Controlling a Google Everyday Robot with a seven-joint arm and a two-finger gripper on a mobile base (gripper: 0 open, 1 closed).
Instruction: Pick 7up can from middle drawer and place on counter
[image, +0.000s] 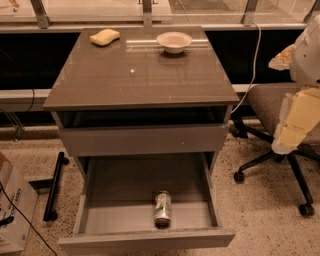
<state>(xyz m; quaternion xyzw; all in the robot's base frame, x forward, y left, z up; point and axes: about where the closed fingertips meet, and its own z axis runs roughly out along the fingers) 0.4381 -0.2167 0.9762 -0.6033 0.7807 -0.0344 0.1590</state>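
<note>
The 7up can (162, 208) lies on its side on the floor of the open middle drawer (100, 220), near the front panel and a little right of centre, its top pointing toward the camera. The counter (140, 75) is the glossy grey-brown top of the cabinet above. My gripper (296, 125) is the cream-coloured end of the arm at the right edge. It hangs over the office chair, well to the right of the cabinet and above drawer level. It is apart from the can and holds nothing that I can see.
A white bowl (174, 41) and a yellow sponge (105, 36) sit at the back of the counter. An office chair (270, 107) stands right of the cabinet. A cardboard box (12, 210) and a black bar (54, 187) are on the floor at left. The drawer front above (145, 140) stands slightly out.
</note>
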